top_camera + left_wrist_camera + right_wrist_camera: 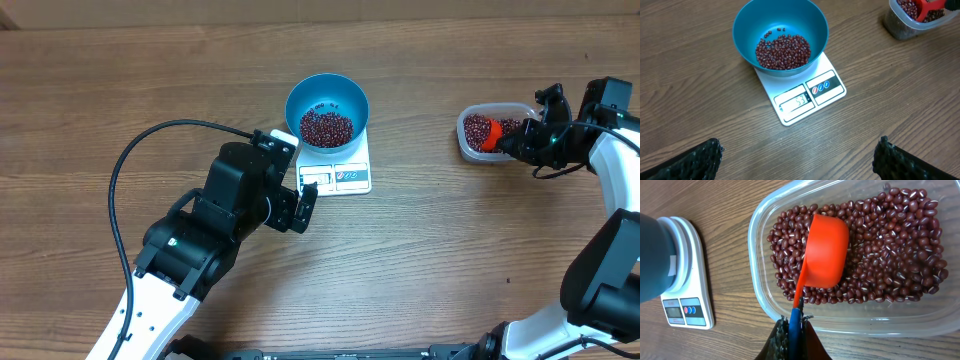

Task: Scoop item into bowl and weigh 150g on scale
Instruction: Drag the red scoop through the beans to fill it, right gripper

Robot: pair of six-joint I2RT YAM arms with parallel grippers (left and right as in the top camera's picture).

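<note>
A blue bowl (296, 100) stands on the white scale (350, 172) and holds a small heap of red-brown beans (327, 128). More beans (890, 245) fill a clear tub (760, 280). My right gripper (795, 330) is shut on the blue handle of an orange scoop (826, 250), whose cup lies in the tub's beans. My left gripper (797, 162) is open and holds nothing, just short of the scale's (830, 75) display side. In the left wrist view the bowl (740, 30) and its beans (783, 51) lie ahead.
The tub (465, 140) sits at the right of the wooden table, well apart from the scale. The left arm's black cable (130, 160) loops over the table at the left. The right arm (610, 250) comes in along the right edge.
</note>
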